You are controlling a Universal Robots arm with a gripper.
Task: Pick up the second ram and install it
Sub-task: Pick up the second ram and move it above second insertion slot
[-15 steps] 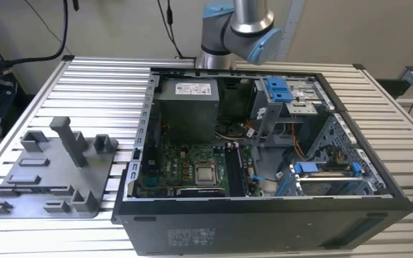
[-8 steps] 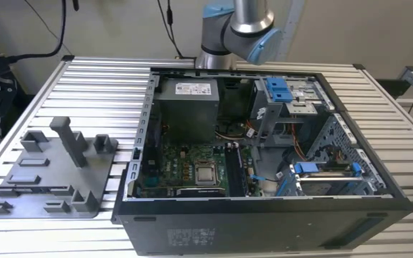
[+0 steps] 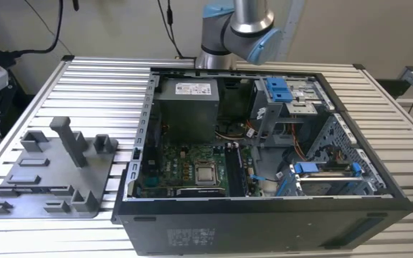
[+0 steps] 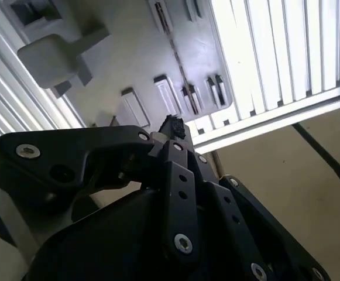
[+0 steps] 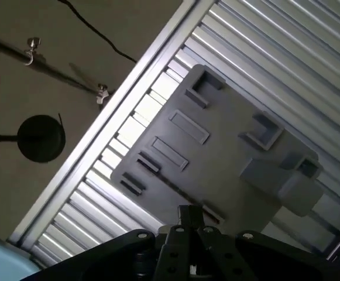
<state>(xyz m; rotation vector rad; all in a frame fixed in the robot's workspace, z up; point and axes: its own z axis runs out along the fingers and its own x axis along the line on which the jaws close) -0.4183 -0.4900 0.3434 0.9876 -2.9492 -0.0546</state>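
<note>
Looking across a slatted table (image 3: 106, 75) in the exterior view: open case (image 3: 264, 226) with motherboard (image 3: 185, 161) exposed, grey tray (image 3: 56, 174) just beside it on that view's left, arm (image 3: 235, 32) rising behind the case.

Peering down in the second wrist view past the gripper (image 4: 171, 126), fingers pressed together with nothing between them, onto the tray (image 4: 117, 58). Thin dark strip in the long slot, apparently the ram (image 4: 174, 55) on edge, apart from the fingertips.

Facing the tray (image 5: 228, 152) again in the first wrist view, gripper (image 5: 188, 215) closed above it, with the ram (image 5: 175, 188) strip in the slot nearest the fingertips.
</note>
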